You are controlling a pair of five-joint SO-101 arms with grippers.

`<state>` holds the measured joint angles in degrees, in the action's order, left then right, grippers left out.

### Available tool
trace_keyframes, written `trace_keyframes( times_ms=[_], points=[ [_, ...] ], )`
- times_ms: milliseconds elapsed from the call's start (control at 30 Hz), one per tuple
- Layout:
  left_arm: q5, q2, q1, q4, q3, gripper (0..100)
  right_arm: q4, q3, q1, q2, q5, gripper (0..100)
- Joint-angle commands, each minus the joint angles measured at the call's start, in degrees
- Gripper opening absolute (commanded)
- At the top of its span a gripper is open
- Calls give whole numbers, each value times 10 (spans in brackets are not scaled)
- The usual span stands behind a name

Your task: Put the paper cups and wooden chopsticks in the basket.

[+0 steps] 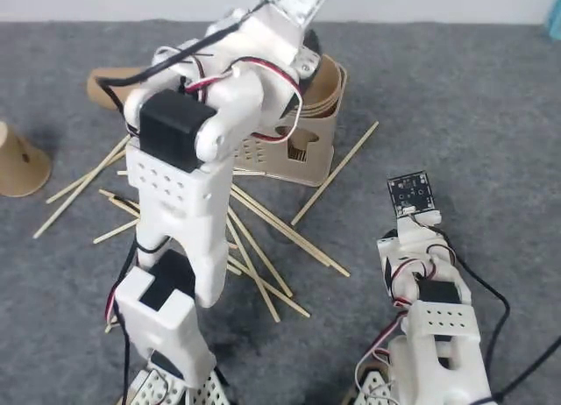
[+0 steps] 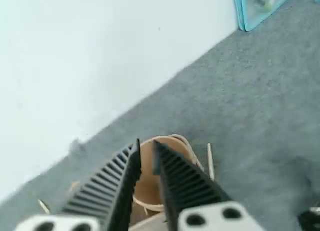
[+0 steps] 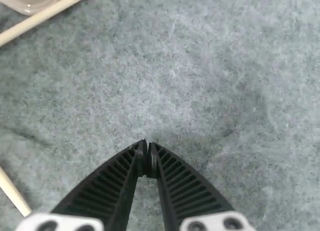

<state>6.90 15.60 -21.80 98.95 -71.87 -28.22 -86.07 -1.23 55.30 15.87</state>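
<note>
Risk: basket [image 1: 321,146] below left jaws, barely parted, empty, may tip if clipped; right jaws closed, empty.

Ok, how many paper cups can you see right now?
3: one paper cup at the carpet's left edge, one lying behind the left arm, one in the basket, possibly nested with others. The arm may hide more.

Table [image 1: 456,98]: grey carpet-like top. Basket [image 1: 311,151] sits far-centre. Wooden chopsticks [image 1: 263,247] lie scattered and crossed in front of it, one by its right side. Paper cup [image 1: 19,164] at left edge; second cup [image 1: 110,82] lies on its side, left of the basket.
</note>
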Motion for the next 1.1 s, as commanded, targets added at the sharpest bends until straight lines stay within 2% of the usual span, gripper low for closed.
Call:
trace_keyframes(
  times_ms=[0, 200, 367, 500, 667, 833, 1067],
  points=[
    [-105, -26, -4, 15, -8, 13, 14, 4, -3, 10, 7, 9],
    [-165, -26, -4, 17, -6, 13, 11, 4, -3, 10, 7, 9],
    [-172, -31, -4, 18, 3, 12, 11, 4, -3, 10, 7, 9],
    [-173, -52, 1, 18, 103, 12, 11, 4, -3, 10, 8, 9],
    [-171, -188, -3, -9, 317, 12, 14, 4, -3, 10, 8, 9],
    [-171, -320, 19, -171, 575, 13, 15, 4, -3, 10, 8, 9],
    [-176, -442, 24, -515, 890, 13, 15, 4, -3, 10, 8, 9]
  ],
)
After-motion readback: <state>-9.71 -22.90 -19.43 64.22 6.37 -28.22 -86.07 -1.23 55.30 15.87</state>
